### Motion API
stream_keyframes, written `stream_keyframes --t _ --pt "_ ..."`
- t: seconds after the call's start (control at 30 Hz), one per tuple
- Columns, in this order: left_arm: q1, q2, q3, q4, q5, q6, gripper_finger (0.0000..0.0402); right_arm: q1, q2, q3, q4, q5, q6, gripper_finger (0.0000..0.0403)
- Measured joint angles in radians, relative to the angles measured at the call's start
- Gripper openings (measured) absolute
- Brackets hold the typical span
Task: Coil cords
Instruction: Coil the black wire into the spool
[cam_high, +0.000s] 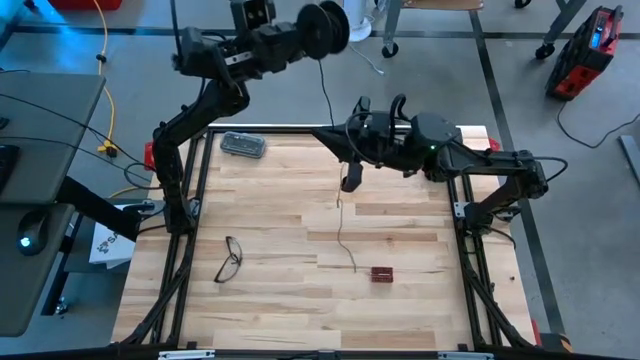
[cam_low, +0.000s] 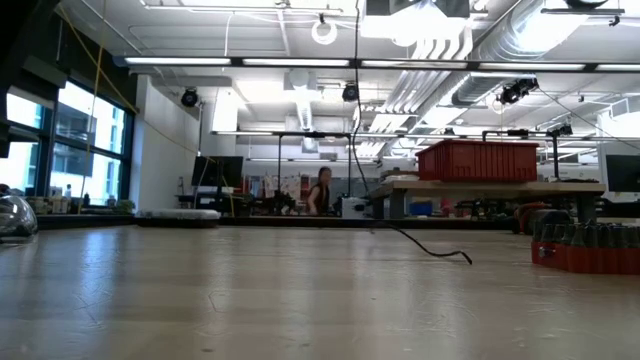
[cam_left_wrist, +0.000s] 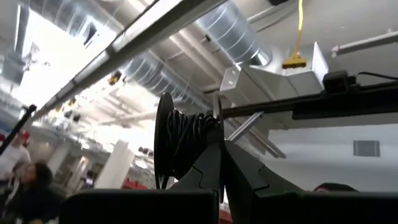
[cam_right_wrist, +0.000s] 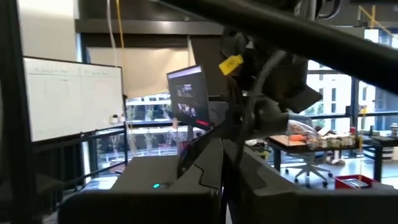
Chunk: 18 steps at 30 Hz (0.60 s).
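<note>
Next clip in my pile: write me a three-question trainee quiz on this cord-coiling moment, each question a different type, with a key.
1. True or false: the left gripper holds the small round black reel up beyond the table's far edge.
2. Multiple choice: the thin dark wire ends on the wooden table nearest to: A) the black-framed eyeglasses; B) the small dark red block; C) the clear plastic container.
3. Fill in: the right gripper is over the table with its fingers ____.

Key: 1 true; 2 B; 3 shut.
</note>
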Motion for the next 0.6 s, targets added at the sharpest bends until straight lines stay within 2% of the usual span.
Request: stream_keyframes --t 0.17,0.27,0.37,0.6 --pt "0.006 -0.003 0.0 0.044 -0.052 -0.001 0.0001 0.002 0.0 0.0 0.009 -0.025 0.027 0.0004" --pt "0.005 -0.007 0.0 0.054 -0.067 0.025 0.0001 0.007 0.0 0.0 0.025 -0.057 0.035 0.0019" --pt "0.005 -0.008 0.0 0.085 -0.083 0.048 0.0001 0.021 0.0 0.0 0.065 -0.08 0.035 0.0051" --pt "0.005 -0.01 0.0 0.16 -0.086 0.118 0.0001 0.056 0.0 0.0 0.221 -0.1 0.001 0.0155"
